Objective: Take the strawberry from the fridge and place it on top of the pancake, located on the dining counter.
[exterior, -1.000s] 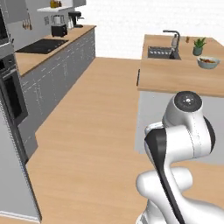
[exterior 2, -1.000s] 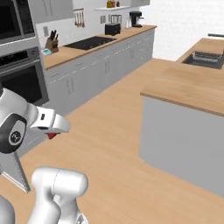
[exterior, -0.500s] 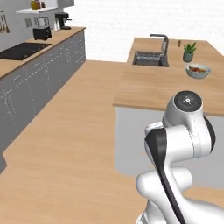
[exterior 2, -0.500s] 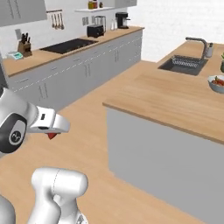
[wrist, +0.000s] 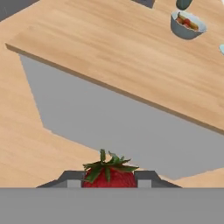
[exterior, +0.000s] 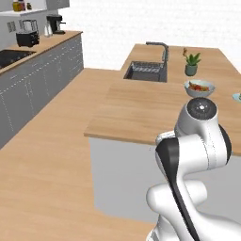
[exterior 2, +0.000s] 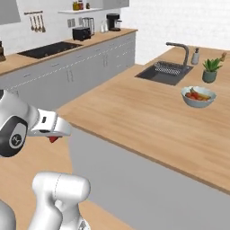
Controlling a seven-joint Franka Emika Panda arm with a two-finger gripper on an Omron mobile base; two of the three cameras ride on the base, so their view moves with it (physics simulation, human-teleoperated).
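left base view: the arm rises in front of the near corner of the light-wood tabletop, with a sink, a potted plant and a grey fruit bowl on it. right base view: the pincer is held short of the tabletop's grey side, over the floor, a bit of red strawberry under the white hand. hand view: pincer pinching the strawberry between its fingertips, leafy cap up, tabletop edge and fruit bowl beyond.
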